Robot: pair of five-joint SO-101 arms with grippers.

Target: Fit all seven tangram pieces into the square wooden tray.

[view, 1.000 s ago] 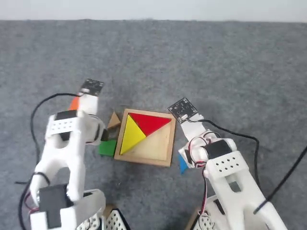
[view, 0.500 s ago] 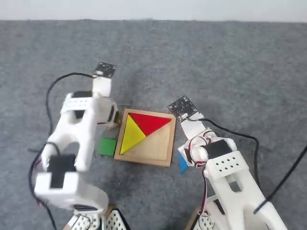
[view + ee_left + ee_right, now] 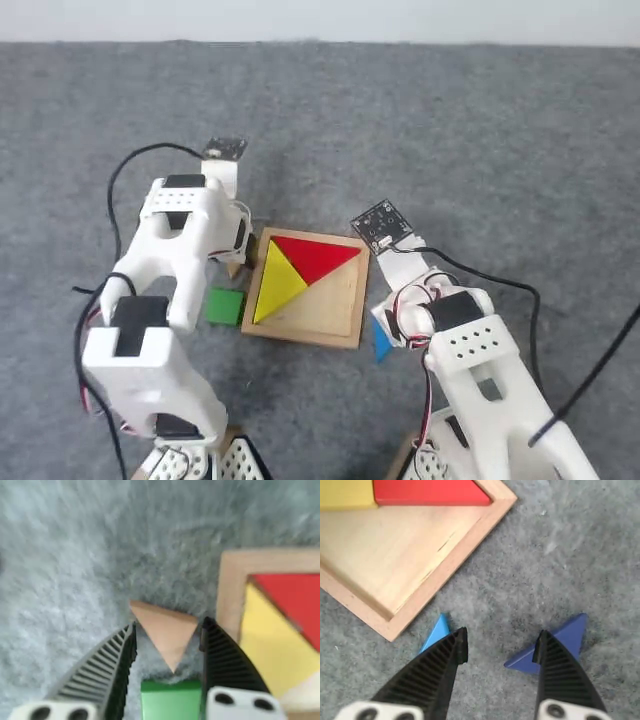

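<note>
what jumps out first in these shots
A square wooden tray sits mid-table with a red triangle and a yellow triangle in it, half bare. The left gripper is open around a tan triangle beside the tray, and the right gripper is open between a light blue piece and a dark blue piece.

The wooden tray [image 3: 300,334] holds a red triangle [image 3: 318,255] and a yellow triangle [image 3: 272,285]; a green block [image 3: 224,306] lies just beside it.

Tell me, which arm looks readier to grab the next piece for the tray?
Left, probably: the left gripper is open astride the tan triangle beside the tray. The right gripper hangs open over carpet between a light blue piece and a dark blue piece, framing neither.
</note>
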